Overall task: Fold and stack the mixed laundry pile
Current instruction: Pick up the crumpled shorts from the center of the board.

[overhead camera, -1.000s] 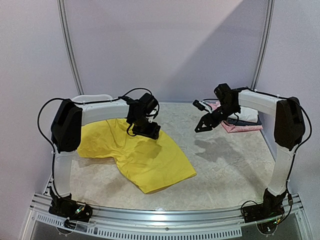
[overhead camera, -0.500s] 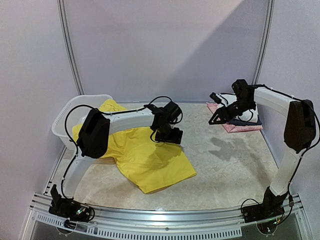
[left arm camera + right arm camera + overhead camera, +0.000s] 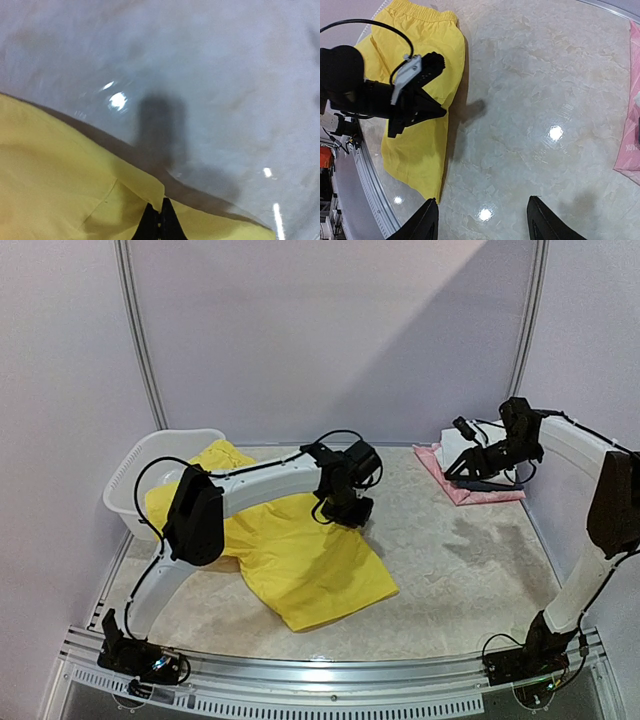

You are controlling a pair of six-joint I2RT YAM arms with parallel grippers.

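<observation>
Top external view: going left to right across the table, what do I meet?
The white basket → yellow shorts → pink cloth. Left out: the left claw overlaps the shorts, the right claw overlaps the cloth.

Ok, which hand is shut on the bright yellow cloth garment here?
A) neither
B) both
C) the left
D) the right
C: the left wrist view shows the left hand pinched shut on the edge of the bright yellow cloth garment, while the right hand is spread open over the marbled tabletop, holding nothing.
</observation>
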